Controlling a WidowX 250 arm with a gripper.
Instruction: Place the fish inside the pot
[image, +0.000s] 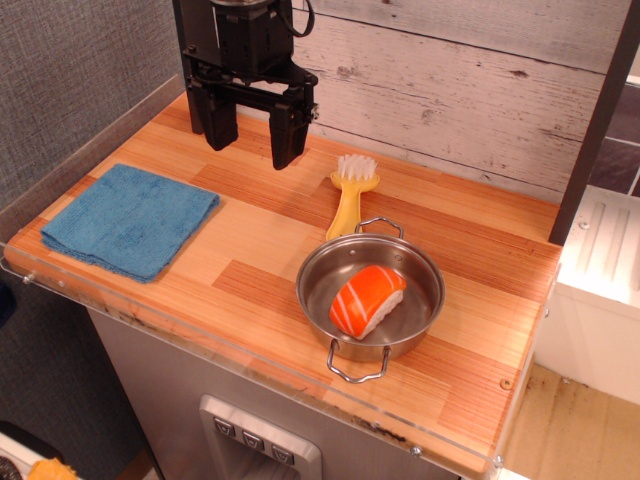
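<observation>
A wooden plank table (250, 225) with a clear acrylic edge along its front carries three things directly: a folded blue cloth (130, 220) at the left, a yellow brush (351, 193) with white bristles near the back, and the steel pot (425, 300) just in front of the brush

Bare wood between blue towel (130, 219) and pot (371, 294): open lane. Yellow brush (351, 195) lies just behind the pot's rear handle, blocking approach from the back. Gripper (254, 137) hangs open at back left, well apart from both. Plank wall (470, 90) closes the rear.
</observation>
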